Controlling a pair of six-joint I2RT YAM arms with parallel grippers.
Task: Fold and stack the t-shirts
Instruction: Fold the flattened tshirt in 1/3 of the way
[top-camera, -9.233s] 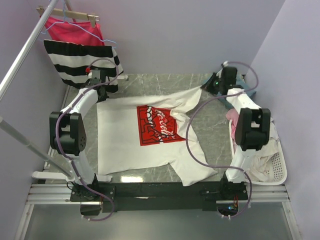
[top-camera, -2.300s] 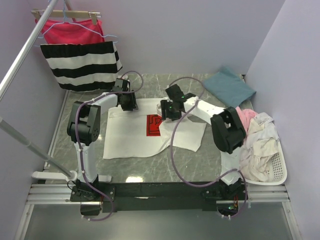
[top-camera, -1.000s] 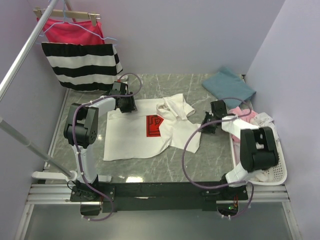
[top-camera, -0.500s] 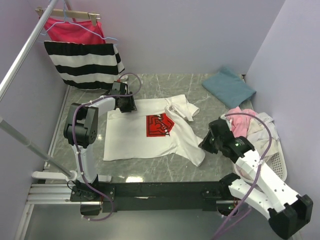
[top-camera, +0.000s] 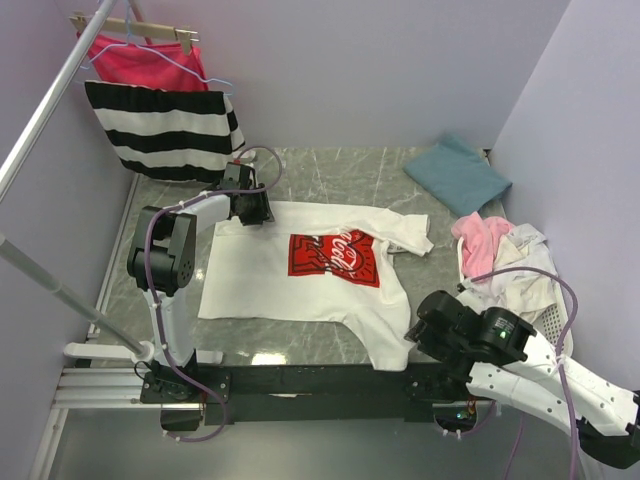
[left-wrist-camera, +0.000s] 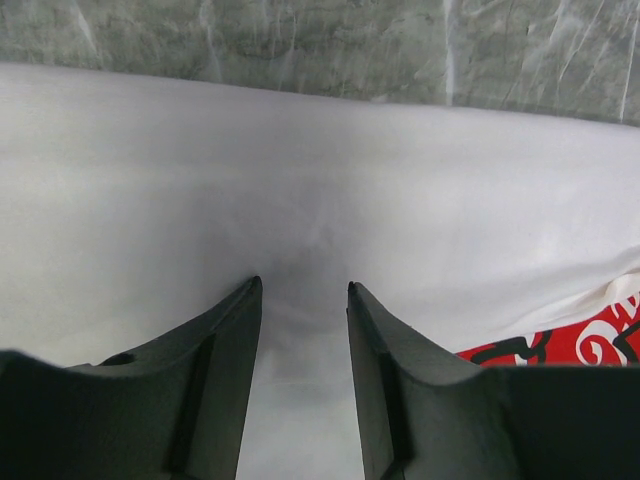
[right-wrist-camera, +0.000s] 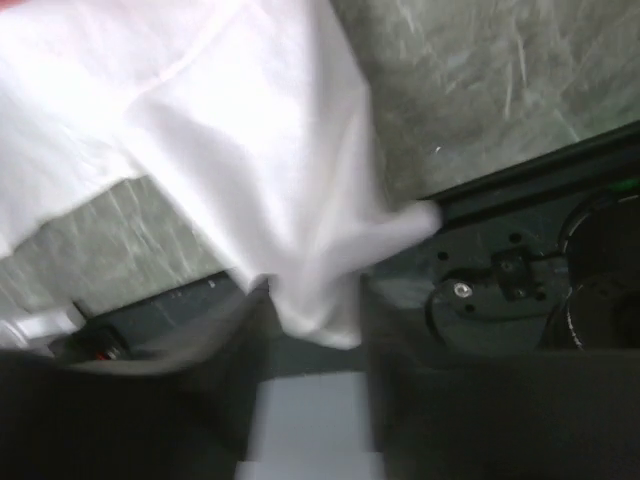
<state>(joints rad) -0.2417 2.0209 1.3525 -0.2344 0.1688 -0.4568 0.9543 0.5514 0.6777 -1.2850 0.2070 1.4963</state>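
Note:
A white t-shirt with a red square logo (top-camera: 335, 257) lies spread flat on the marble table (top-camera: 320, 170). My left gripper (top-camera: 252, 210) rests on its far left edge. In the left wrist view its fingers stand apart (left-wrist-camera: 300, 285) over flat white cloth (left-wrist-camera: 320, 170), gripping nothing. My right gripper (top-camera: 415, 335) is at the shirt's near right corner, by the table's front edge. In the blurred right wrist view its jaws (right-wrist-camera: 312, 290) are parted, and the corner of the white cloth (right-wrist-camera: 290, 200) hangs loosely between them. A folded teal-blue t-shirt (top-camera: 458, 172) lies at the far right.
Pale pink and white t-shirts (top-camera: 500, 262) are heaped in a white basket (top-camera: 556, 312) at the right. A black-and-white striped garment (top-camera: 165, 125) and a red-pink one (top-camera: 130, 58) hang on a rail at the far left. The black base rail (right-wrist-camera: 520, 260) runs under the right gripper.
My right arm has swung toward the near right corner, dragging the folded-over side of the white t-shirt with it, so the shirt now lies spread out. Its jaws have parted. The left gripper has moved to the right and come down.

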